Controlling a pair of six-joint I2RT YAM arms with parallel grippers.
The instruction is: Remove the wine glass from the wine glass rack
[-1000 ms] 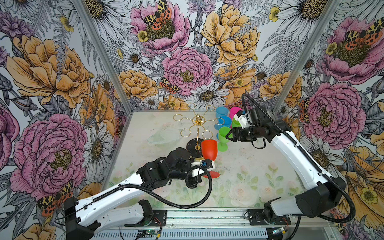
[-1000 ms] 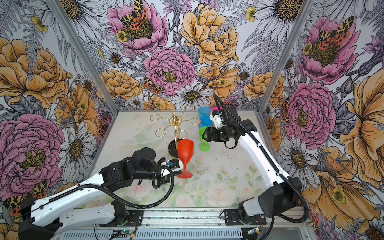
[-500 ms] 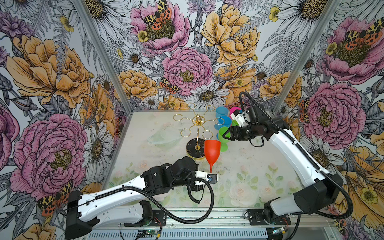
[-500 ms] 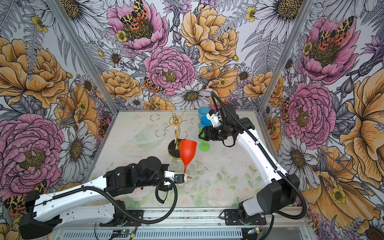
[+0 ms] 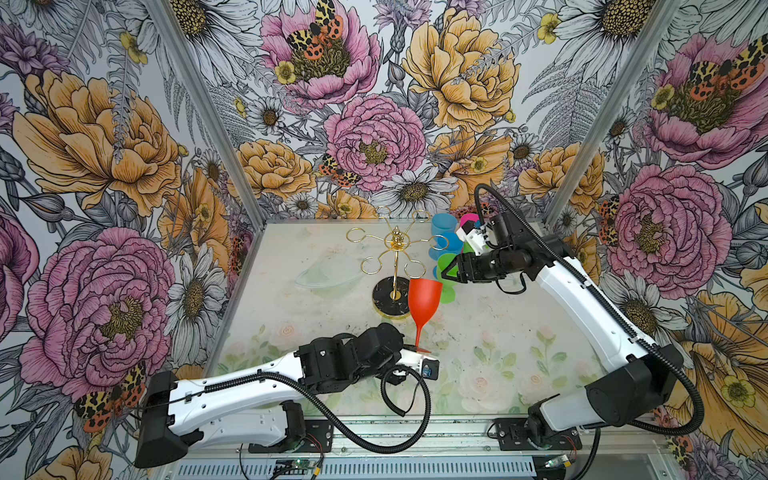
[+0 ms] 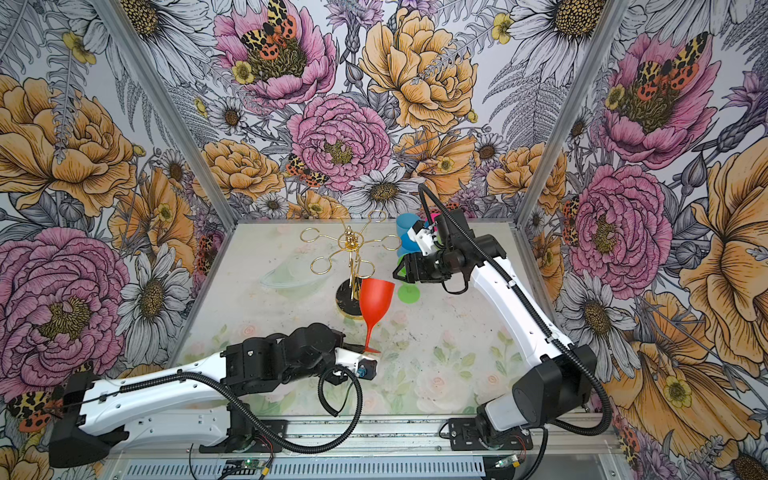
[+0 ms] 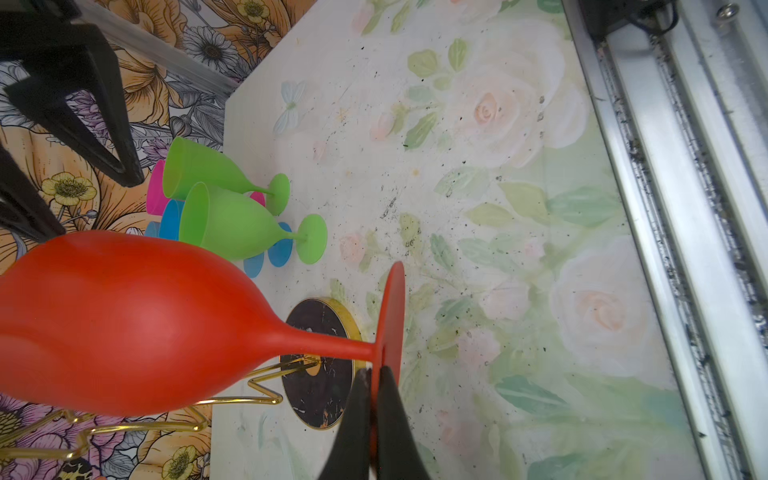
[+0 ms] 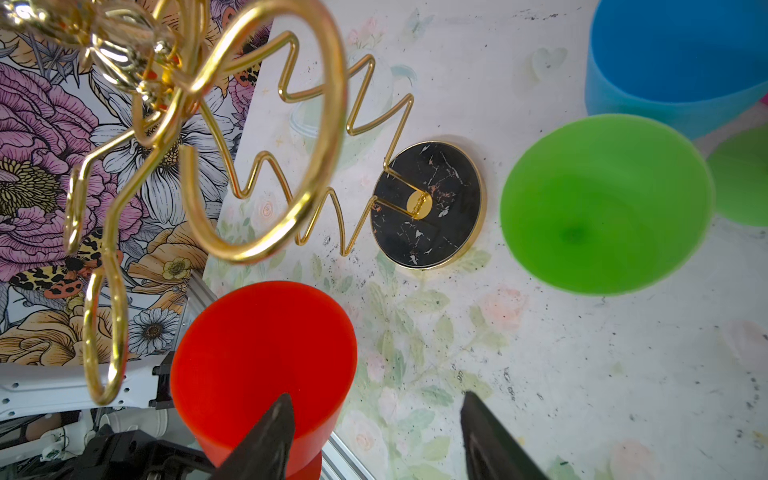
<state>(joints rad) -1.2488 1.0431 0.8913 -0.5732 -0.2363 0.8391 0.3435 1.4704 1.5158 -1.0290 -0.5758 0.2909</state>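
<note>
Red glass (image 5: 424, 293) off rack (image 5: 397, 241), upright just beside rack base; left claw (image 7: 375, 370) clamped on glass foot edge; right claw (image 8: 376, 397) apart by bowl rim, holding nothing. Thin edge pinch may slip: keep stem vertical, bring bowl rim to right claw, close it on the rim, then release left.

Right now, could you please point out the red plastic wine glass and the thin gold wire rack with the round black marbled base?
red plastic wine glass (image 5: 424, 296): in a top view, on its bowl.
thin gold wire rack (image 8: 451, 183): right wrist view, on its black marbled base.
</note>
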